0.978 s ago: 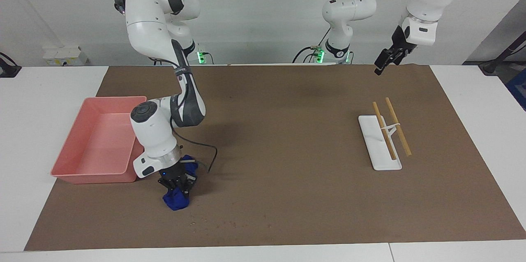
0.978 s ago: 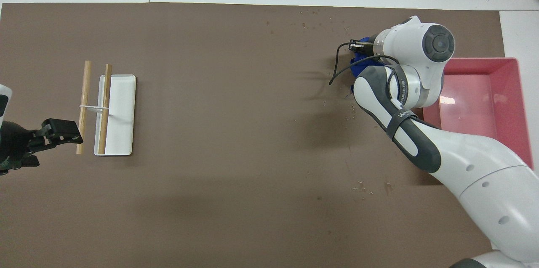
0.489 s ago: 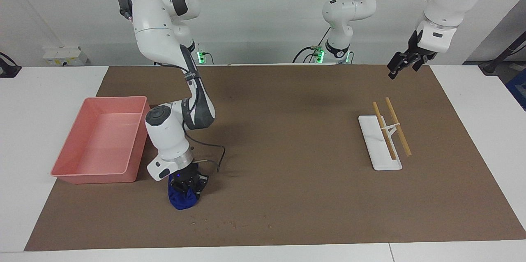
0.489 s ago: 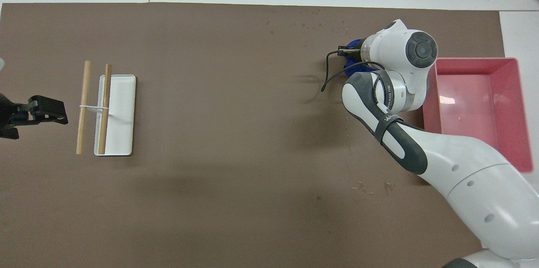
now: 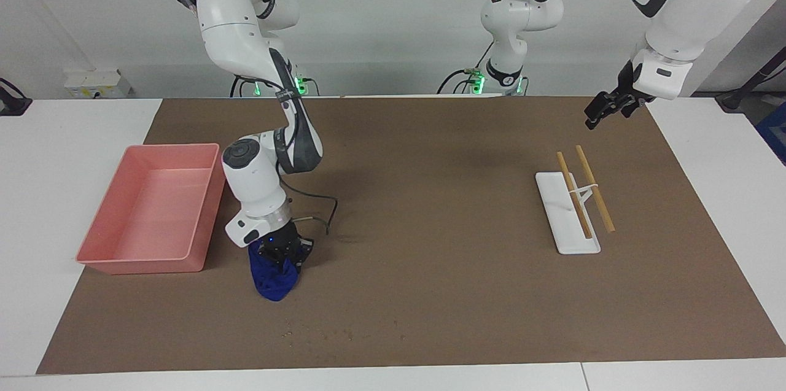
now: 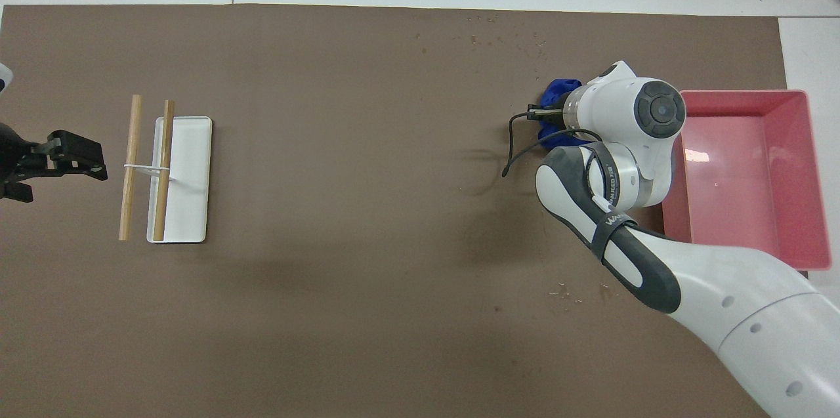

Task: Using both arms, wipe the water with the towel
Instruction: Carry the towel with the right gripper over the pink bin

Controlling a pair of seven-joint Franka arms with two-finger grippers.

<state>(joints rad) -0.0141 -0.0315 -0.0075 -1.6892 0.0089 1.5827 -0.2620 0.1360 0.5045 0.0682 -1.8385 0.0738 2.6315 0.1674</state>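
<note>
My right gripper (image 5: 282, 254) is shut on the blue towel (image 5: 274, 282), which hangs bunched from it down to the brown mat (image 5: 430, 243), beside the pink tray's (image 5: 98, 256) corner. In the overhead view the towel (image 6: 559, 91) peeks out from under the right wrist. The water is a small dark blotch (image 6: 497, 308) on the mat, much nearer to the robots than the towel. My left gripper (image 5: 599, 112) is up in the air over the mat's edge at the left arm's end, also seen in the overhead view (image 6: 72, 155), holding nothing.
A white stand (image 5: 568, 216) with two wooden sticks (image 5: 594, 188) lies toward the left arm's end. A row of tiny pale specks (image 5: 331, 334) lies on the mat, farther from the robots than the towel. The pink tray holds nothing.
My right gripper has drawn the towel toward the robots and a little away from the tray's corner. My left gripper has swung outward toward the left arm's end of the table.
</note>
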